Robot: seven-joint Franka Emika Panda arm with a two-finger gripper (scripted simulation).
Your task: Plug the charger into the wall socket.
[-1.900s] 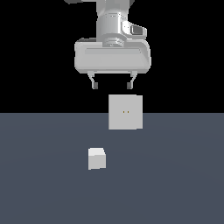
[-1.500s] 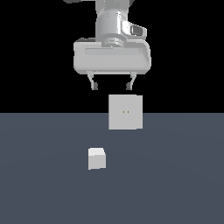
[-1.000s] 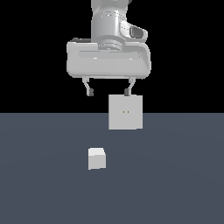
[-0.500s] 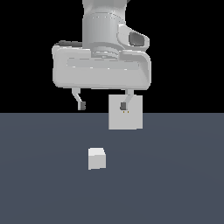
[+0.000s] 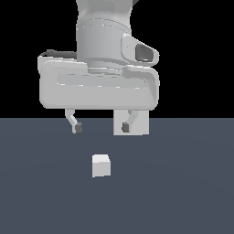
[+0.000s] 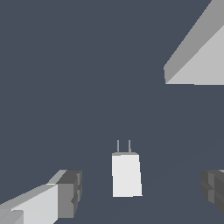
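The charger [image 5: 101,165] is a small white cube lying on the dark grey floor; in the wrist view the charger [image 6: 126,174] shows two thin prongs on one end. My gripper [image 5: 101,127] hangs open above it, nothing between its fingers. Its dark fingertips [image 5: 77,128] stay clear of the cube. The wall socket [image 5: 138,126] is a larger white block behind the gripper, mostly covered by the hand and one finger in the exterior view. A corner of the wall socket [image 6: 199,57] shows in the wrist view.
The dark grey floor [image 5: 183,192] stretches around the charger, with black background above it. The arm's white hand body [image 5: 98,87] fills the upper middle of the exterior view.
The gripper has come down and toward the camera, now looming much larger. Its fingers now overlap the wall socket and hang just above the charger. Charger and socket have not moved.
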